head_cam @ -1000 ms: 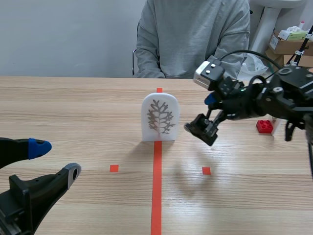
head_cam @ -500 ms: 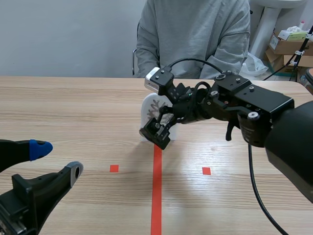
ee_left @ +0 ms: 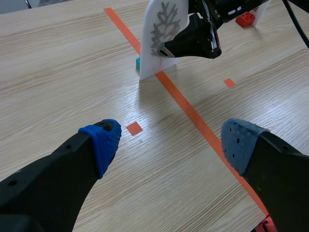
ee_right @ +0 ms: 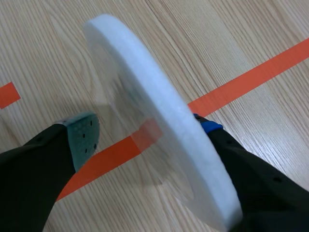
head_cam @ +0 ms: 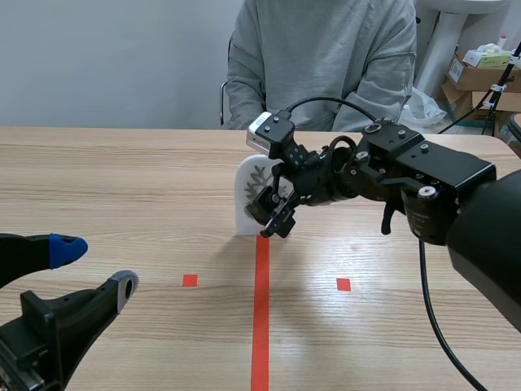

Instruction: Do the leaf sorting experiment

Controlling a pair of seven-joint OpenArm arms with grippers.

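Wooden table (head_cam: 122, 179), white leaf plaque (head_cam: 244, 204) standing mid-table on the tape line, right gripper (head_cam: 274, 213) straddling it with fingers apart, left gripper (head_cam: 96, 267) parked spread wide near-left, so looks like the grab step, next it needs to squeeze evenly.

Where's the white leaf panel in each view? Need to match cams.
Scene view: white leaf panel upright mid-table, right pincer at its lower edge.
Left wrist view: white leaf panel far ahead of the open left pincer.
Right wrist view: white leaf panel edge-on between the right pincer's fingers.
Shared landmark: the long orange-red tape line under its base.
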